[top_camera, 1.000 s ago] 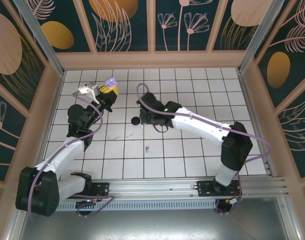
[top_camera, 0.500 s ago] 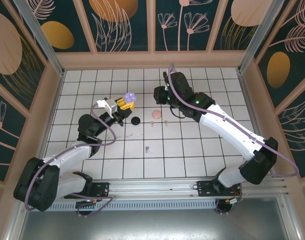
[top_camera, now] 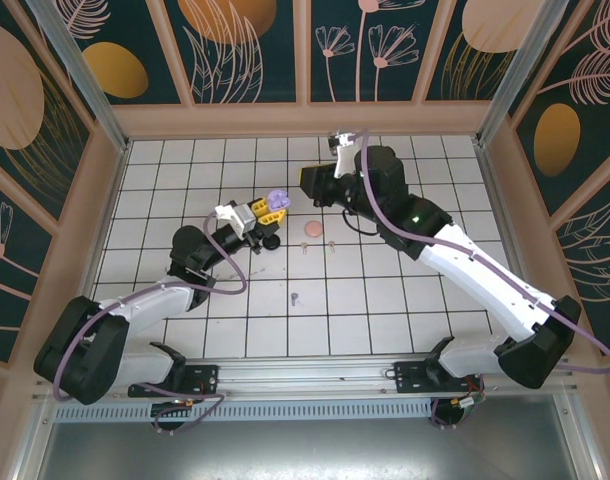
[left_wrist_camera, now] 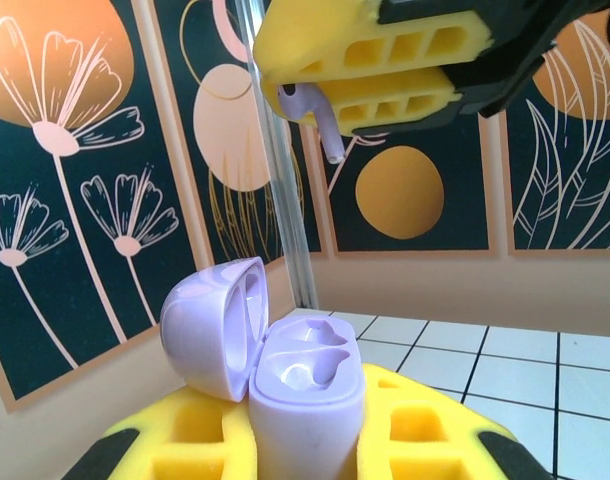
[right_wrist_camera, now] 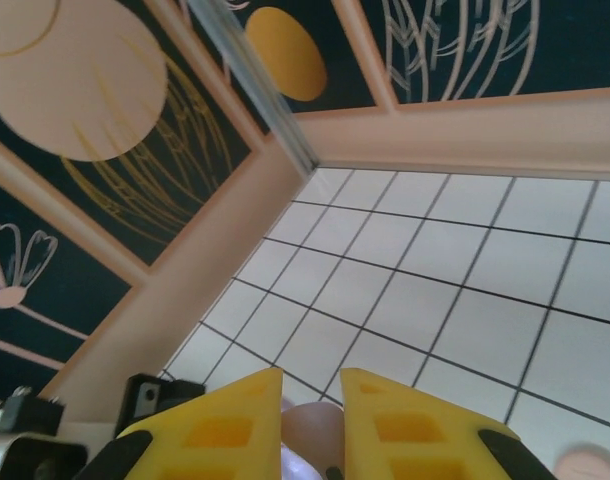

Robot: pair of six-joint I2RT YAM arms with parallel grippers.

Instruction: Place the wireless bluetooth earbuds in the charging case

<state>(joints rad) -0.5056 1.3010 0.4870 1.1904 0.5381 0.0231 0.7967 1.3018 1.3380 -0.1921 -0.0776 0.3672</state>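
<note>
My left gripper (top_camera: pixel 266 212) is shut on an open lilac charging case (left_wrist_camera: pixel 303 385), upright between its yellow fingers (left_wrist_camera: pixel 185 445), lid tipped left and both sockets empty. The case also shows from above as a lilac blob (top_camera: pixel 276 201). Just above it, my right gripper (left_wrist_camera: pixel 370 68) is shut on a lilac earbud (left_wrist_camera: pixel 318 112), stem pointing down. In the right wrist view that earbud (right_wrist_camera: pixel 311 432) sits between the yellow fingers (right_wrist_camera: pixel 225 425). A second lilac earbud (top_camera: pixel 294 297) lies on the tiles. Two pink earbuds (top_camera: pixel 305 247) lie near a pink case (top_camera: pixel 312 230).
A black case (top_camera: pixel 271 242) sits on the tiles just below my left gripper. The white tiled floor (top_camera: pixel 405 290) is ringed by a wooden rim and patterned walls. The pink case (right_wrist_camera: pixel 585 462) blurs at the lower right of the right wrist view.
My left gripper carried the lilac case right, toward the middle. My right gripper rose from above the tiles near the black case and swung back, now over the case with the earbud.
</note>
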